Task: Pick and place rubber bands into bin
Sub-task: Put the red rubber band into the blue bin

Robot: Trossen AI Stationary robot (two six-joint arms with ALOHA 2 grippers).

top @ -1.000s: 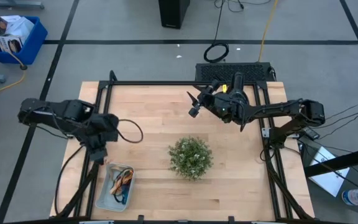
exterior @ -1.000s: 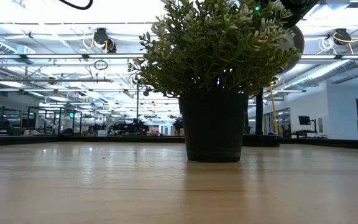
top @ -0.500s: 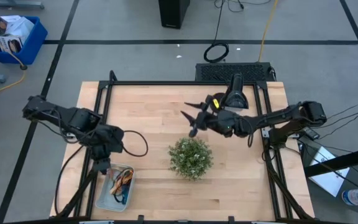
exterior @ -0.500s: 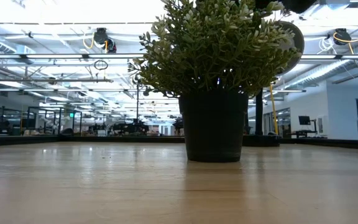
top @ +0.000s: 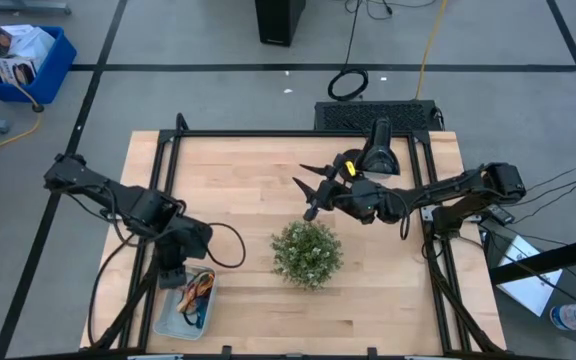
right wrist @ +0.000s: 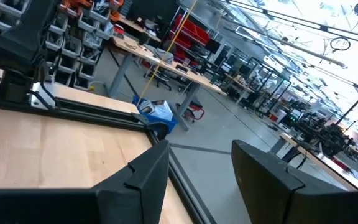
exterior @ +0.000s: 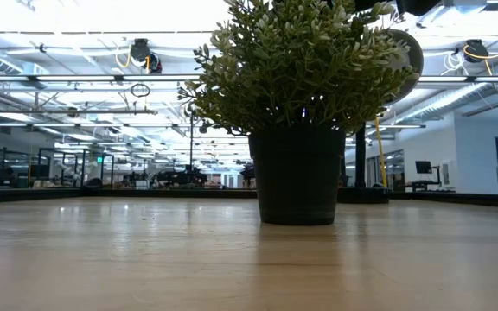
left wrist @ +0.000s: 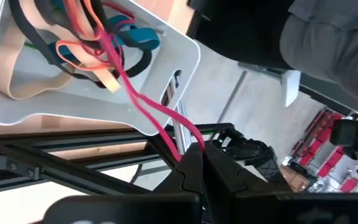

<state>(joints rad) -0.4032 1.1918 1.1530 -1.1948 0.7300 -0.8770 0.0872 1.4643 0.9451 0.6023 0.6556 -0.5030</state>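
Wooden table (top: pixel 248 180) fills my overhead feed, framed by black rails, with grey floor around it. My target, the pale bin (top: pixel 184 302), sits at the table's near-left corner; its long axis runs roughly from the near edge toward the far one, tilted slightly. Rubber bands (top: pixel 194 294) in orange, blue and dark tones lie tangled inside it.

From above I see the left gripper (top: pixel 172 272) right over the bin's far end, but not what it carries. The left wrist camera fills that in: the bin (left wrist: pixel 173 68) lies just ahead, the bands (left wrist: pixel 79 37) heaped in it, and one pink-red band (left wrist: pixel 148 112) stretches from the pile over the rim down to the left gripper (left wrist: pixel 197 163), whose fingers are clenched on it.

Near the table's middle stands the plant (top: pixel 307 252). The right gripper (top: pixel 308 190) hovers just beyond it, released, fingers spread and holding nothing; its own camera shows only the two spread fingers (right wrist: pixel 138 177), bare wood and the workshop behind.

At table height I get just the plant (exterior: pixel 299 65) in its dark pot (exterior: pixel 298 175); bin and bands do not appear there.
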